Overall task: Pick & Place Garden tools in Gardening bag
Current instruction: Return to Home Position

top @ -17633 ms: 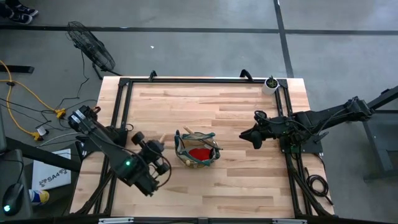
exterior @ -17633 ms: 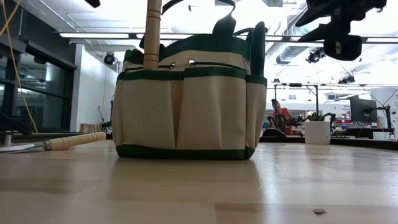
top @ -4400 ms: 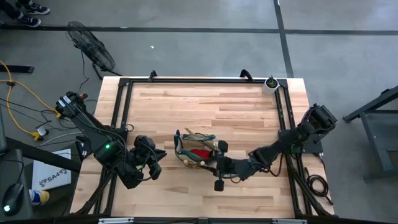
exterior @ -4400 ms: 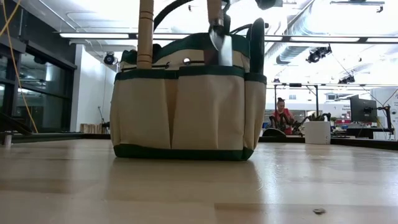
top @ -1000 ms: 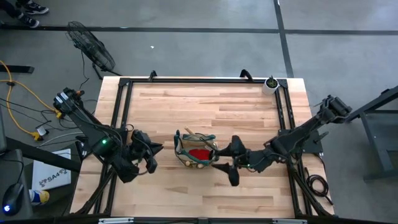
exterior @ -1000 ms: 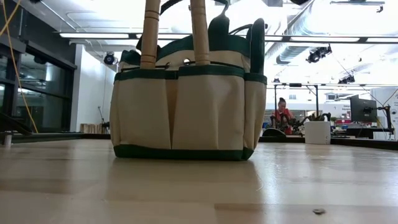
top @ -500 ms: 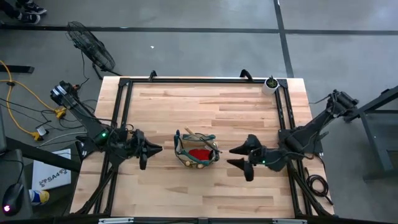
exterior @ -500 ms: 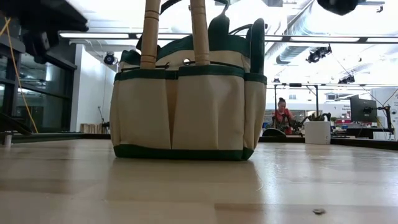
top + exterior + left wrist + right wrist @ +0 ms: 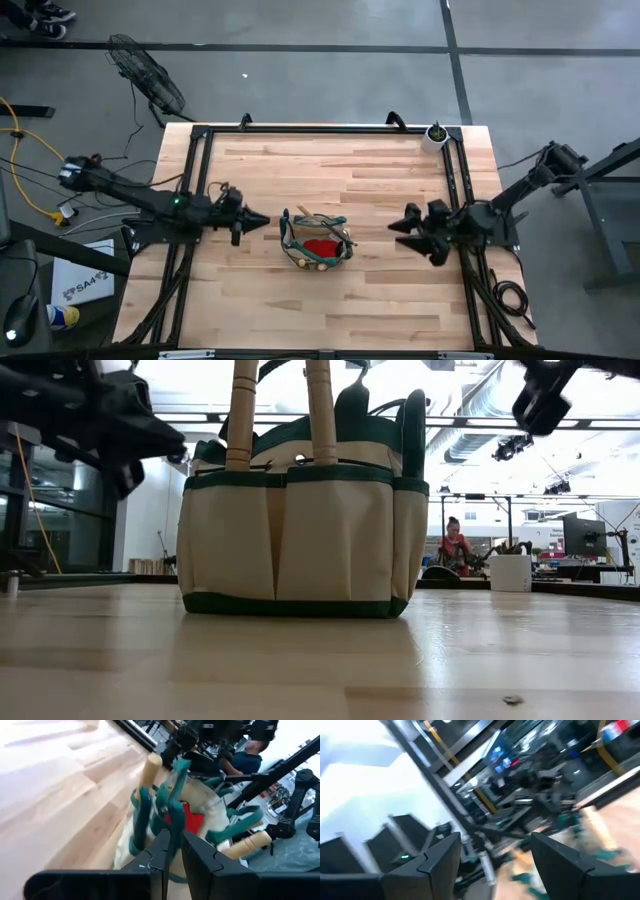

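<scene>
The small round tan fabric gardening bag (image 9: 317,240) with dark green trim stands near the middle of the pale wooden desk (image 9: 350,160). Two wooden tool handles (image 9: 243,415) rise upright out of it and a red glove (image 9: 322,246) lies inside (green-handled pruners (image 9: 170,807) show at its rim). The left pincer (image 9: 256,220) hovers near the bag's left side, clenched on nothing. The right pincer (image 9: 403,224) hangs farther off on the right, released and empty.

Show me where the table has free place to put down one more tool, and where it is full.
The wide strip of table between the gardening bag and the far rail with the white pot is bare; so is the near strip in front of the bag. Crowded: the middle row, where the left claw and right claw flank the bag.
</scene>
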